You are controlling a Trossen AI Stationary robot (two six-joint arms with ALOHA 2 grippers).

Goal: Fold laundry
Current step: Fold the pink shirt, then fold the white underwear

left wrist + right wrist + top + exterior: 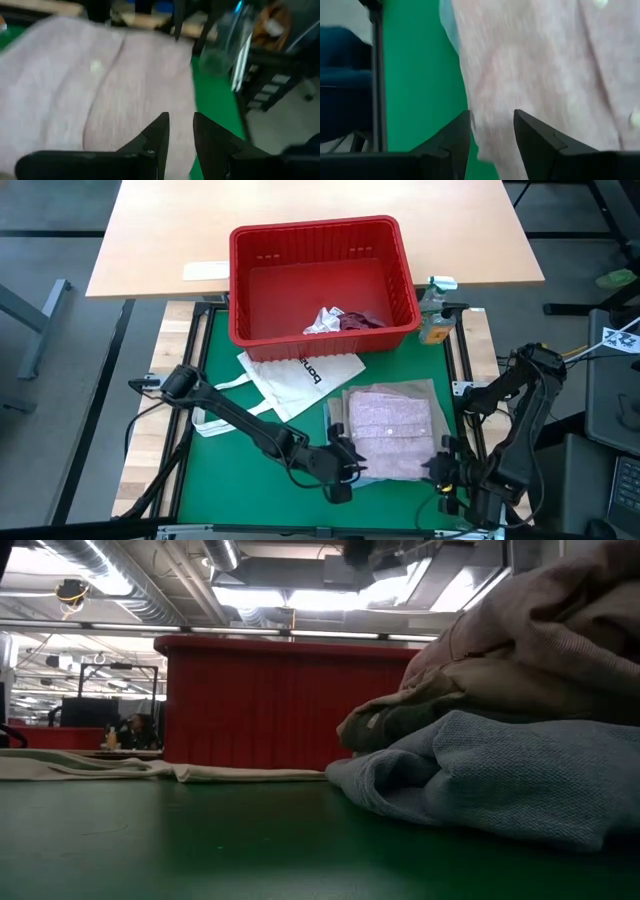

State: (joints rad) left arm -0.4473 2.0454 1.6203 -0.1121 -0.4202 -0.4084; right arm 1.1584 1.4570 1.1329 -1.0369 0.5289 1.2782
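Your folded stack sits on the green mat (215, 450) near the front edge: the mottled pink garment (390, 430) on top, a beige-khaki piece (420, 392) under it. The left gripper (345, 465) and right gripper (445, 472) flank its near corners, fingers slightly parted, holding nothing. Behind it lie the white tote bag (300, 377) and the red basket (320, 280), with a maroon piece (362, 320) inside.

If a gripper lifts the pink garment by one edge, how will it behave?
The pink garment would probably droop and unfold, being soft folded cloth. It likely drags the stack beneath it a little, since it rests directly on those layers.
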